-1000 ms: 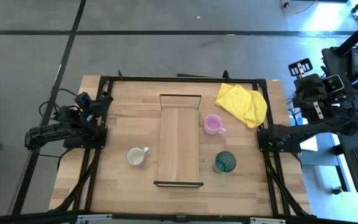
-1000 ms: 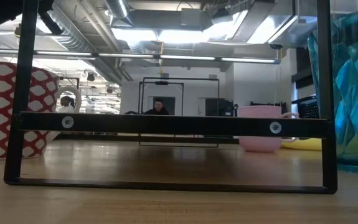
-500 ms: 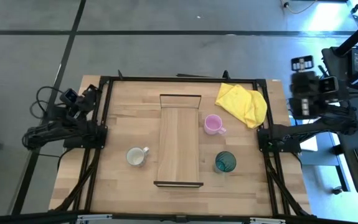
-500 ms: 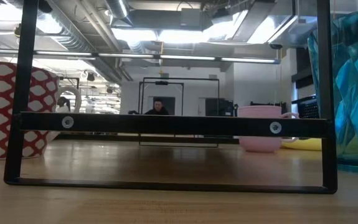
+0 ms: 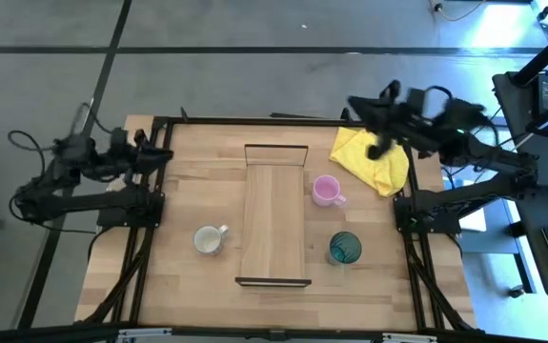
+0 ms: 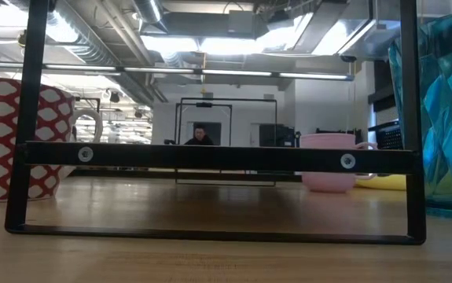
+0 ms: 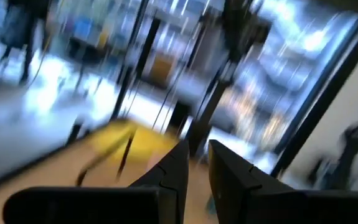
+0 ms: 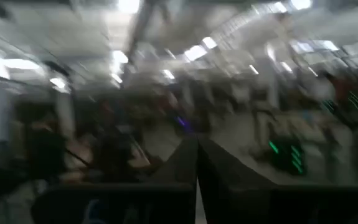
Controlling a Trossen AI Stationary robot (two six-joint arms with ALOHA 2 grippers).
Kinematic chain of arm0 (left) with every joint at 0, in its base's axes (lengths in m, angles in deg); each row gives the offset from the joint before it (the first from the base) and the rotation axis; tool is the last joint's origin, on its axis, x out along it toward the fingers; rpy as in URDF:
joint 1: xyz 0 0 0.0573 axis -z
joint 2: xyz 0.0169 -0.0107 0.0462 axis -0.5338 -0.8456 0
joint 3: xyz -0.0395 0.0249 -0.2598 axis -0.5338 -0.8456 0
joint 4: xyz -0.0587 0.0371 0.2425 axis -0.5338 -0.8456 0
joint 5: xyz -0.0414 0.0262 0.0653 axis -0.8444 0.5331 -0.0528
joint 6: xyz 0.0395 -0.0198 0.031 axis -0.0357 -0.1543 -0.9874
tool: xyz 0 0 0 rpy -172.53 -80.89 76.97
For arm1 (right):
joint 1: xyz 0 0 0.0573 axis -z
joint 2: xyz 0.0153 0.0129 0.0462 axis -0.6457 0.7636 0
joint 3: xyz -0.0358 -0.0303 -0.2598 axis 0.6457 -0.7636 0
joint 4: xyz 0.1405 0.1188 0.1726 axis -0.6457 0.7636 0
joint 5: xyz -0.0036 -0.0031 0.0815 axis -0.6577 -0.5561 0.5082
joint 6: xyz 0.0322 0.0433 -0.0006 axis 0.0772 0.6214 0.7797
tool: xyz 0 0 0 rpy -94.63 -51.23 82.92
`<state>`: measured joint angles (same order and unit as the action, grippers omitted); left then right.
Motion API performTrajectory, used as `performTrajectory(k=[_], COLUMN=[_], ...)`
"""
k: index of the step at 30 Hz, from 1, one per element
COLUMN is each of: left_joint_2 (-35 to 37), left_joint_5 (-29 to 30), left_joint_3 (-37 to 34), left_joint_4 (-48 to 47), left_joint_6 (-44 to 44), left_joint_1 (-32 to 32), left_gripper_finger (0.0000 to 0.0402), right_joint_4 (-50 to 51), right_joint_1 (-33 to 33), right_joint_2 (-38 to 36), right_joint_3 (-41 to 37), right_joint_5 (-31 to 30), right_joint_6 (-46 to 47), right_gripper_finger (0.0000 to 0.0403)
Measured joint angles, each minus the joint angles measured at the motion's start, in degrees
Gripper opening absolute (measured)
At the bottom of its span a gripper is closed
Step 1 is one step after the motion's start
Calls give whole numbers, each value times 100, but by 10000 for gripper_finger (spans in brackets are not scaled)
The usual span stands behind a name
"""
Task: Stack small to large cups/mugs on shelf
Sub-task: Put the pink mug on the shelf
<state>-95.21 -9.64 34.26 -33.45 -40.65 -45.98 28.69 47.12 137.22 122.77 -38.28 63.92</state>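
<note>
The shelf [image 5: 274, 214] lies along the middle of the table; its dark end frame [image 6: 218, 157] fills the low view. A white mug [image 5: 209, 239], red-patterned outside [image 6: 13, 134], stands on the table left of the shelf. A pink mug [image 5: 326, 190] [image 6: 332, 161] and a teal cup [image 5: 344, 249] [image 6: 438, 110] stand on the table to its right. My left gripper [image 5: 162, 152] [image 7: 195, 155] hovers over the table's far left corner, shut to a narrow slit and empty. My right gripper [image 5: 355, 102] [image 8: 197, 152] is shut and empty above the far right edge.
A crumpled yellow cloth [image 5: 374, 157] lies at the far right corner, under my right arm. Black frame rails run along the table's left and right edges. A person shows far off in the room behind the table [image 6: 200, 135].
My right gripper has swung from beyond the table's right edge toward the table's left and now hangs over the far right edge near the yellow cloth. My left arm has unfolded from its rest pose, its elbow moving outward. The cups and the shelf have stayed put.
</note>
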Motion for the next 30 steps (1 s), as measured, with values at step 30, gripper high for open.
performTrajectory(k=[30], left_joint_2=[-3391], left_joint_5=[-455], left_joint_3=[2596], left_joint_4=[-4052], left_joint_6=[1077], left_joint_1=[1050], left_gripper_finger=[11], right_joint_4=[2952], right_joint_1=[308], right_joint_2=[1104], right_joint_3=[1678], right_joint_5=[-684], right_joint_6=[612], right_gripper_finger=[8])
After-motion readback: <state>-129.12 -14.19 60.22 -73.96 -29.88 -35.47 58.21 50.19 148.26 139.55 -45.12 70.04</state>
